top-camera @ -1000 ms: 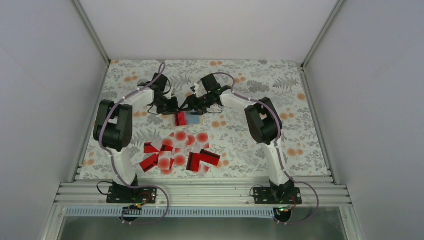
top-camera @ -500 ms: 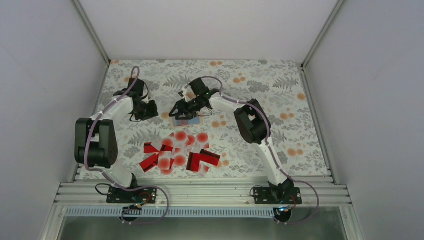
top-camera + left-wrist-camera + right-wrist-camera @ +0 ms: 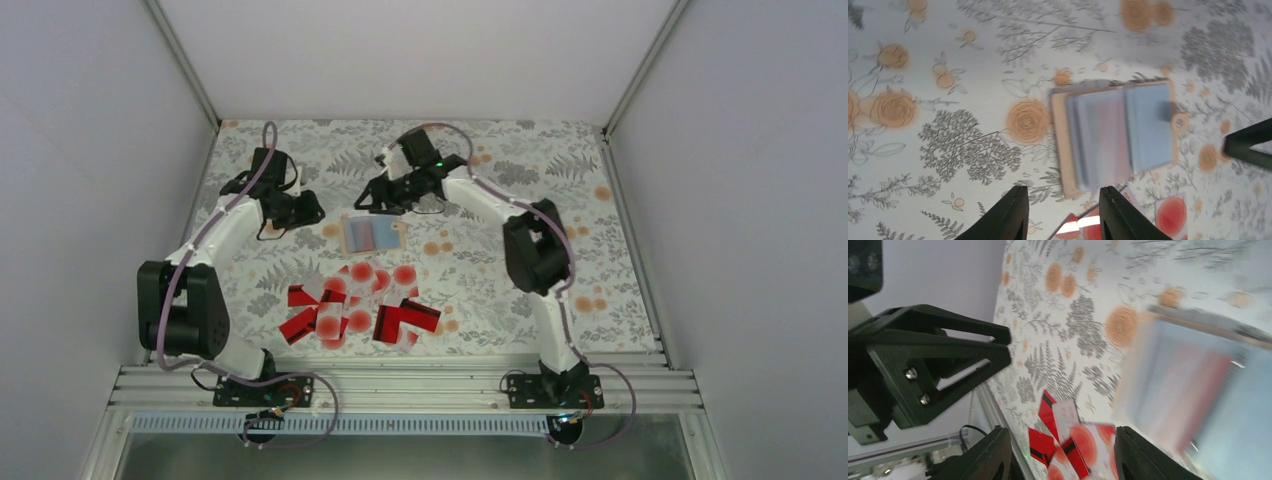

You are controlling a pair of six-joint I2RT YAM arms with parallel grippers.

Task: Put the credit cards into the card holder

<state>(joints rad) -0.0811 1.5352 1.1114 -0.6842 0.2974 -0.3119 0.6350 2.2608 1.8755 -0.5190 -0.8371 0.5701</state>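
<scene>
Card holder (image 3: 372,234) lies open, edges seemingly free all round.

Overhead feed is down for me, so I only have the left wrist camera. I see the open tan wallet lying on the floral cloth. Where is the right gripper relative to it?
Observer: The right gripper hovers just past the far edge of the tan folding card holder, not touching it.
Operator: Is it carrying a card?
Observer: No. Its own wrist view shows its black fingers spread with nothing between them.
Operator: Where is the main supply of cards?
Observer: The glossy red and white red-dotted credit cards lie in a loose overlapping pile on the holder's near side.
</scene>
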